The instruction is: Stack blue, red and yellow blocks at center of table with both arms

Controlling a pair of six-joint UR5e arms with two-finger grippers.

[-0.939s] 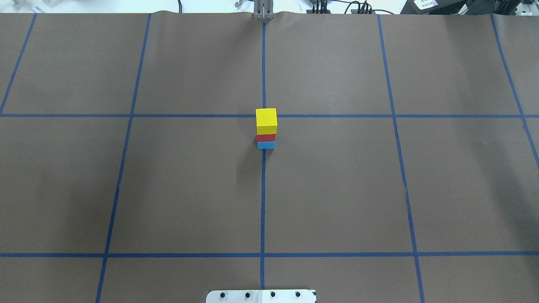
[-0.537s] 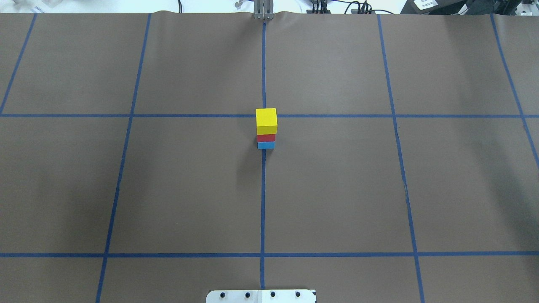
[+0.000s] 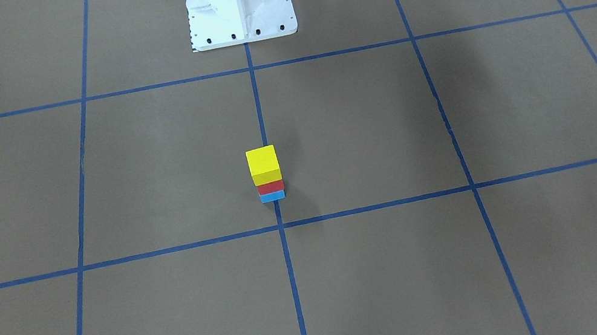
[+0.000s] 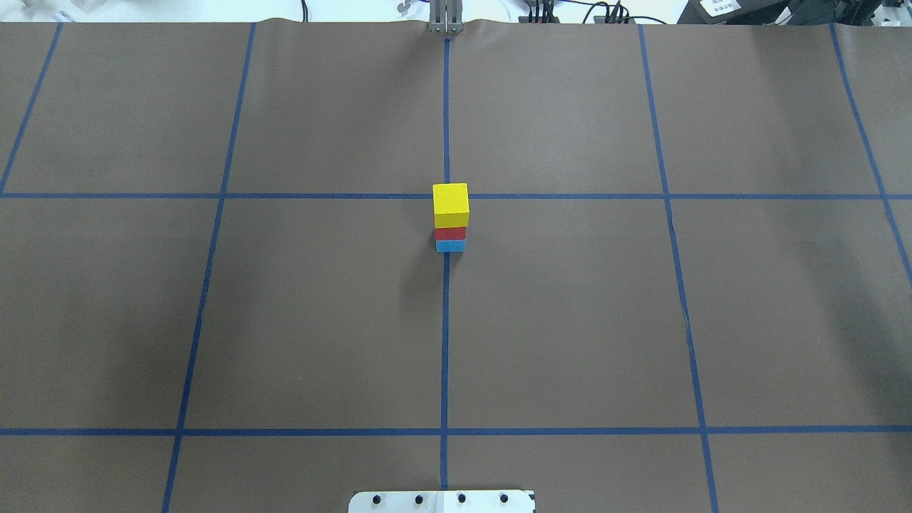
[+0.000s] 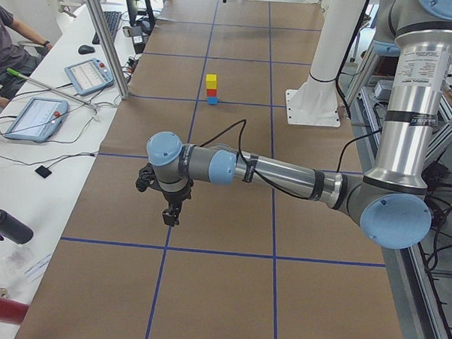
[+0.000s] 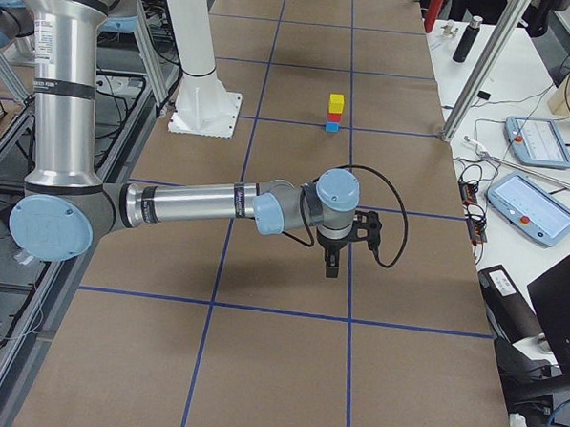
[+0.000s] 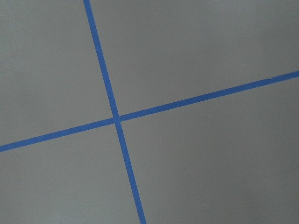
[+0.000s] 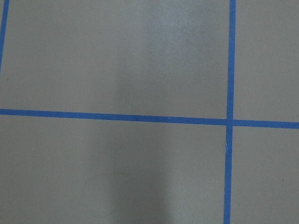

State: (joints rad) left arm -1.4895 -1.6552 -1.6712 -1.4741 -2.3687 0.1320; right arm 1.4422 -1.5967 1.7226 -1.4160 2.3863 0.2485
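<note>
Stack is done. blue block sits on the table, red block on it, yellow block on top. All three are upright with faces roughly flush. In the front view yellow looks shifted a touch sideways over red, but that may just be perspective. Blue sits on the centre tape line, just on the robot's side of the mid-table tape crossing. In line with it is the base plate at the robot's edge.

L arm: left gripper shows only in the left side view. It points down over the brown paper, near a tape line and well apart from the blocks. Can't tell from that angle whether the fingers are spread or pressed together.

R arm: right gripper shows in the right side view and, small, at the top edge of the left side view. It also points down, with the arm stretched low across the table and a cable looped beside the wrist. It is well apart from the blocks too. Finger state: can't tell.

Each wrist cam shows only brown paper and a blue tape crossing.

Off-table: a tablet lies on the white bench along the far side.
</note>
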